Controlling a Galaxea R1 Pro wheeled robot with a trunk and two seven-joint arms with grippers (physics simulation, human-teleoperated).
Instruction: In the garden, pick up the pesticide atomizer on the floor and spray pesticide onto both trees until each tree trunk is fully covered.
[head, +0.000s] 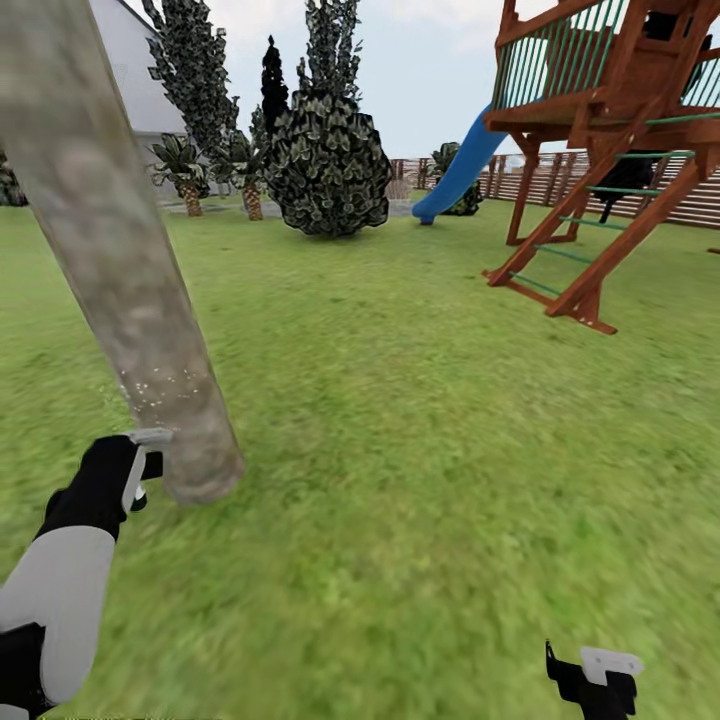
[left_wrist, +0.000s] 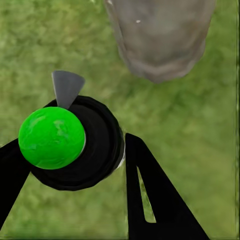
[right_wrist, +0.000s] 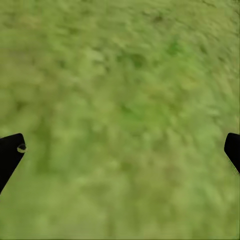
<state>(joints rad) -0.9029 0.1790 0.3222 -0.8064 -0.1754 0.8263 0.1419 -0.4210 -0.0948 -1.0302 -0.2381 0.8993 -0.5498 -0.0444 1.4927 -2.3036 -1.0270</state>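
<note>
A thick mottled grey-beige tree trunk (head: 120, 290) leans across the left of the head view, with fine white specks low on its bark. My left gripper (head: 125, 480) is shut on the pesticide atomizer (head: 150, 437), whose thin grey spray head stops short of the trunk's base. In the left wrist view the atomizer (left_wrist: 92, 150) is a round black bottle topped by a green ball, held between my black fingers (left_wrist: 150, 200), its grey nozzle pointing at the tree trunk (left_wrist: 160, 40). My right gripper (head: 600, 680) hangs low over grass, open and empty, its fingertips (right_wrist: 10, 155) wide apart.
A wooden play tower (head: 610, 150) with a blue slide (head: 455, 175) stands at the right rear. A dark round bush (head: 328, 165), conifers and short palms (head: 185, 175) line the back, with a slat fence (head: 690, 200) behind. Grass (head: 420, 450) lies open in the middle.
</note>
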